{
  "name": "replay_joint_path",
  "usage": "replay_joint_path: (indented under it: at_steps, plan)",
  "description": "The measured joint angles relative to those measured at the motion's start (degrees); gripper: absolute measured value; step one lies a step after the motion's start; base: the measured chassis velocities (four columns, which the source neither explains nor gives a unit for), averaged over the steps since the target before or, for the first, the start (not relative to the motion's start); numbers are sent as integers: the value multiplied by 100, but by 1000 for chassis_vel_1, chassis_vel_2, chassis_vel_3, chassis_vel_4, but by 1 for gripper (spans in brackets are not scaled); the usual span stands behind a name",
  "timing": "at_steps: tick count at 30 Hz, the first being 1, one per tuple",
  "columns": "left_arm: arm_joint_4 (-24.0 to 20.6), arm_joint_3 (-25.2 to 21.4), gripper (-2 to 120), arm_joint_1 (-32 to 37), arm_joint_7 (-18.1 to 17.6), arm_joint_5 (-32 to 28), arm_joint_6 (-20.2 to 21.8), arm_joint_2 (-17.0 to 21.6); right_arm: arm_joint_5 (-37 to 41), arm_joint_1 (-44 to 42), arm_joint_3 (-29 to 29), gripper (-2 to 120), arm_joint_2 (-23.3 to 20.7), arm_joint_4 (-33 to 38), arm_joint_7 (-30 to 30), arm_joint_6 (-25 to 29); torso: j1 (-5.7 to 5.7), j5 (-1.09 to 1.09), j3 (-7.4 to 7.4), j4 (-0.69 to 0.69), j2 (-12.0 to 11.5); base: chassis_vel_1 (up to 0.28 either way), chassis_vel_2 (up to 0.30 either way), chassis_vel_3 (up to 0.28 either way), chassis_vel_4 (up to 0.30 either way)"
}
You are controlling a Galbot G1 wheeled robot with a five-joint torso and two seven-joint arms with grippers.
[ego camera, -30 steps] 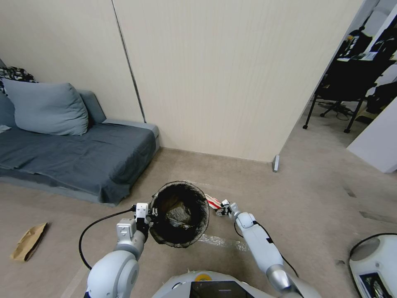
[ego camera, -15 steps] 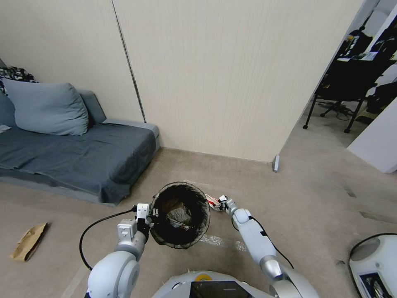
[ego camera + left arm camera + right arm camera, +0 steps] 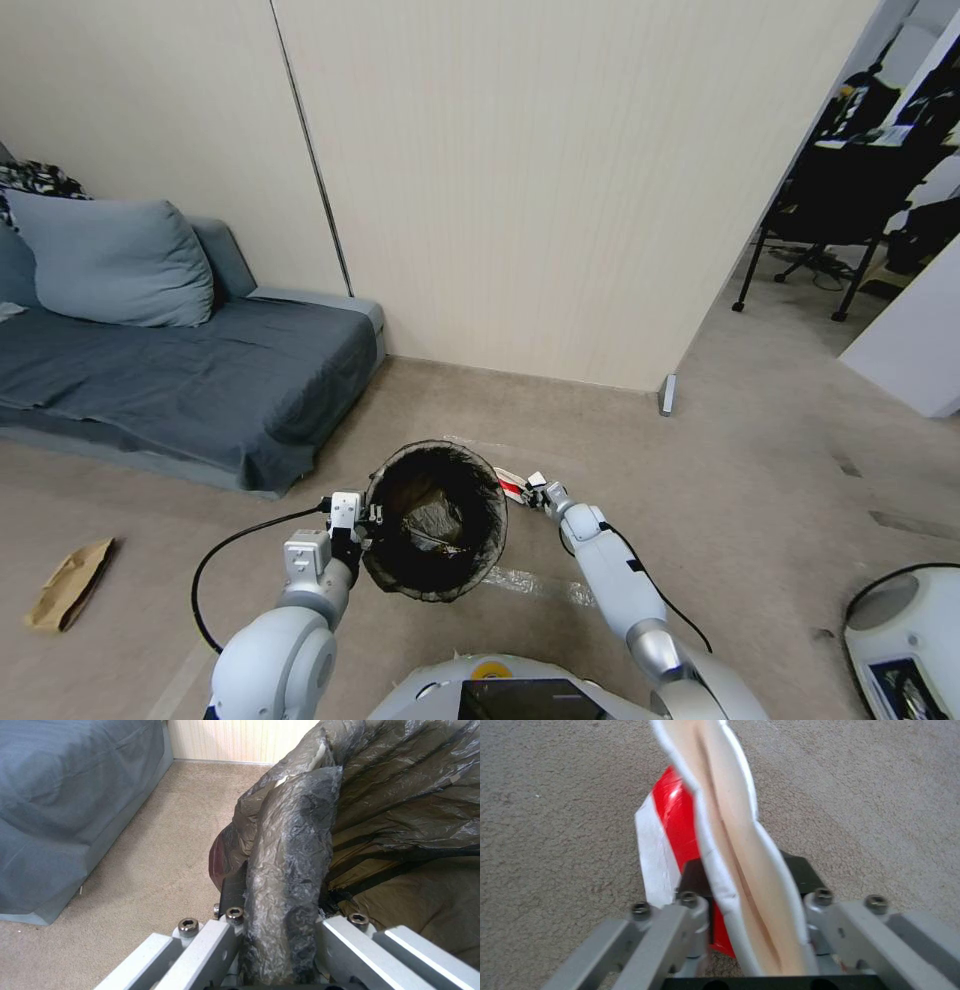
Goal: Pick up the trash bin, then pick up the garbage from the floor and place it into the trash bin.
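Head view: no readable writing.
Left gripper [image 3: 358,528]: jaws clamped on bin [image 3: 436,520] rim at 9 o'clock.
Right gripper [image 3: 530,491]: jaws pinching crushed cup [image 3: 715,843], bin's 2 o'clock.

trash bin [image 3: 400,813] walls under liner

— What sort of place is this?
— A living room joined to an office: carpeted floor [image 3: 760,480], a grey sofa [image 3: 190,385] with a cushion [image 3: 110,262] against a pale panelled wall [image 3: 560,180].
— And beyond?
— An open doorway past the wall shows a dark desk [image 3: 850,190] and office chair legs [image 3: 800,265].
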Motion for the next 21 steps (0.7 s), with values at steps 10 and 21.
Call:
replay_joint_path:
  at_steps: [10,21]
  plan:
    - [-28,-11,1,25,2,0,-6,-12,128,-65,8,0,-12,23,4,-55,0,0,0,0,0,0,0,0,0]
    - [-96,-12,1,70,-3,39,-7,-13,1031,-464,61,0,-301,1100,111,-388,0,2,0,-1,0,0,0,0,0]
